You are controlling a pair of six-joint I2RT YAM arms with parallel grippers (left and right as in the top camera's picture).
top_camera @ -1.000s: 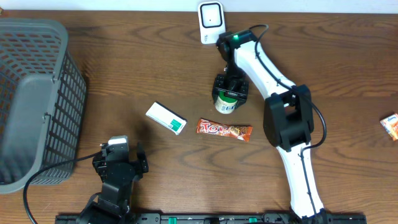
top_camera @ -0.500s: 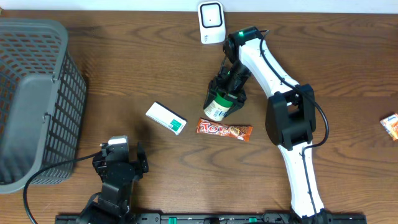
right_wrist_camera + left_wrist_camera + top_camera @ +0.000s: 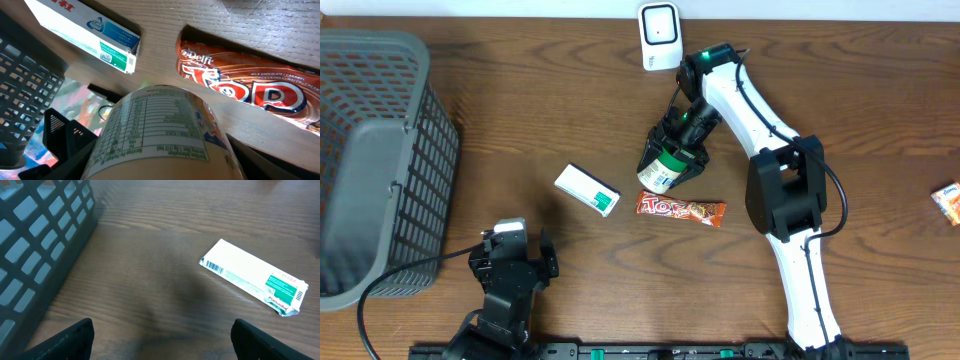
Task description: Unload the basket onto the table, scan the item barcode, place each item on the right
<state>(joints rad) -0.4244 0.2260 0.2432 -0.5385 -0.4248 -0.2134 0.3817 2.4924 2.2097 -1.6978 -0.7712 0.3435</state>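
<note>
My right gripper (image 3: 672, 152) (image 3: 165, 165) is shut on a small cup-shaped item (image 3: 663, 168) (image 3: 160, 135) with a green lid and a printed nutrition label, held tilted above the middle of the table. The white barcode scanner (image 3: 659, 34) stands at the back edge, behind the held cup. My left gripper (image 3: 512, 262) (image 3: 161, 340) rests open near the front edge, with nothing between its fingers. A white and green box (image 3: 587, 190) (image 3: 255, 276) (image 3: 85, 35) lies flat to the left of the cup, its barcode showing in the left wrist view.
A red chocolate bar (image 3: 681, 209) (image 3: 250, 80) lies just in front of the held cup. A grey mesh basket (image 3: 375, 160) (image 3: 40, 250) fills the left side. A small orange packet (image 3: 948, 201) sits at the far right edge.
The right gripper has swung the cup down and to the left, tilting it over. The left arm has not moved.
</note>
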